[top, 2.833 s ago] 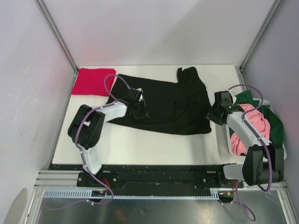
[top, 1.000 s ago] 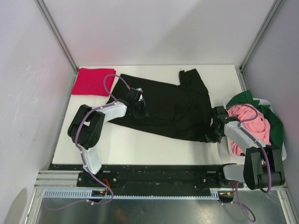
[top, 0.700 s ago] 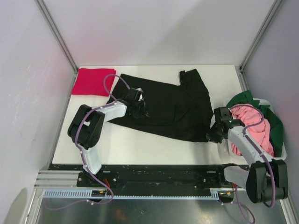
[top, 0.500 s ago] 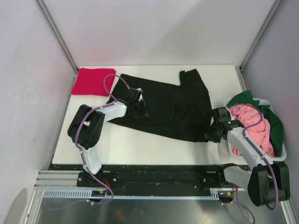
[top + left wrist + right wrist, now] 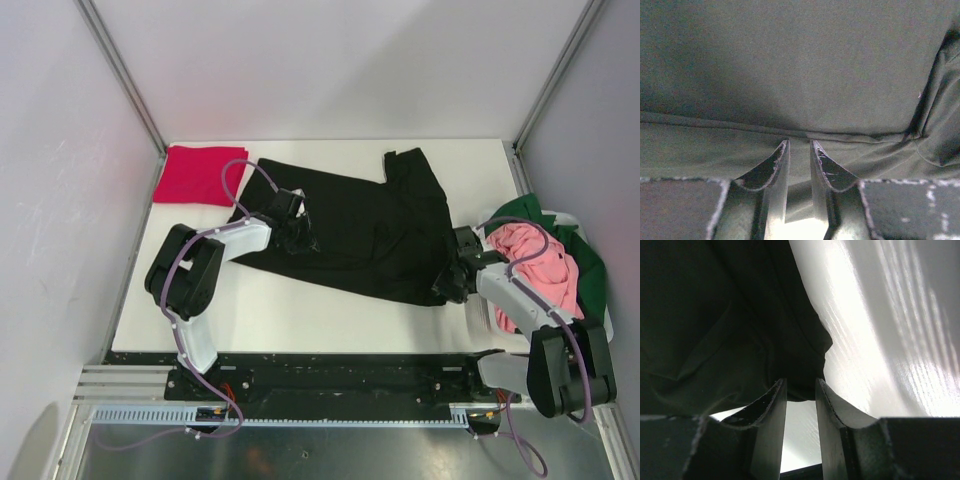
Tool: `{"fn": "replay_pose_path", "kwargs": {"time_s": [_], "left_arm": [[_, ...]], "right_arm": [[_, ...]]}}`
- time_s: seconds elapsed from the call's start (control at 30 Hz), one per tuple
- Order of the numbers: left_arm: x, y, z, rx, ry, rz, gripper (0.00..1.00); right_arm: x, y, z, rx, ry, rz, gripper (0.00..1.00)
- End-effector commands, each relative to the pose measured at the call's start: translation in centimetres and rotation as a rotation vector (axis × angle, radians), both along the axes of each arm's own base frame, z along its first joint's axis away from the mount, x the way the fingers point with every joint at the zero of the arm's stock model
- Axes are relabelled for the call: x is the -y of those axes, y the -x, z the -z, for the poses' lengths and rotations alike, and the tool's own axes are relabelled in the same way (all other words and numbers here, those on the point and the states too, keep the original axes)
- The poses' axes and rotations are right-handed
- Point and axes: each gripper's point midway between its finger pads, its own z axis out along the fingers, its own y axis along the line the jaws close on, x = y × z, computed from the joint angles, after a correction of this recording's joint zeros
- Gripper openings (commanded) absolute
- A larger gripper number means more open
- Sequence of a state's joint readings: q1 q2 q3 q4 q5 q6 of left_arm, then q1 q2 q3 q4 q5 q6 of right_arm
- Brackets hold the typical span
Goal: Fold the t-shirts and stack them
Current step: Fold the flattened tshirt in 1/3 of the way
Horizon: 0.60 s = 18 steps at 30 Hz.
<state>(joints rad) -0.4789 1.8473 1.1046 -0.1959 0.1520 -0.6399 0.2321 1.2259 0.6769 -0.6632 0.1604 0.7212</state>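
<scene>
The black cotton t-shirt (image 5: 360,225) lies spread, a little rumpled, across the middle of the tabletop, reaching from near the far left corner toward the right edge. The left gripper (image 5: 799,145) has its tips on a hem at the shirt's left side. The right gripper (image 5: 801,385) sits at the shirt's near right corner. Both pairs of fingers show only a slim gap, and I cannot tell whether either is actually pinching cloth. This cloth looks light, limp and unlikely to slip, so it should drape and drag rather than hold shape; the hems and corners seem the best places to grip. I count four shirts: the black one, a folded crimson t-shirt (image 5: 195,175) in the far left corner, and a pink t-shirt (image 5: 540,265) and a dark green t-shirt (image 5: 592,262) heaped in one white plastic basket (image 5: 481,314) beyond the right edge.
</scene>
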Motion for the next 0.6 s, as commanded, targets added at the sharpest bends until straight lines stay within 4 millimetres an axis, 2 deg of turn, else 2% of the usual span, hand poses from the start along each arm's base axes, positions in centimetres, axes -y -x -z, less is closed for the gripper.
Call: {"fn": "replay_pose_path", "kwargs": {"time_s": [0.0,0.1,0.17,0.43,0.57], "left_arm": [[-0.4,-0.3,0.0,0.008,0.003,-0.024,0.27],[-0.3,-0.3,0.0,0.007,0.002,-0.023,0.27],[-0.3,-0.3,0.1,0.005,0.002,-0.023,0.27],[-0.4,-0.3,0.2,0.004,0.001,-0.023,0.27],[-0.5,-0.3,0.1,0.004,0.000,-0.025,0.27]], "right_arm": [[0.6,-1.6,-2.9,0.123,0.033,0.017,0.35],[0.6,-1.8,-4.1,0.177,0.037,0.011,0.40],[0.2,-2.0,-4.2,0.188,0.036,-0.012,0.43],[-1.4,-2.3,-0.7,0.080,0.059,-0.094,0.44],[-0.6,-1.9,0.1,0.045,0.103,-0.071,0.36]]}}
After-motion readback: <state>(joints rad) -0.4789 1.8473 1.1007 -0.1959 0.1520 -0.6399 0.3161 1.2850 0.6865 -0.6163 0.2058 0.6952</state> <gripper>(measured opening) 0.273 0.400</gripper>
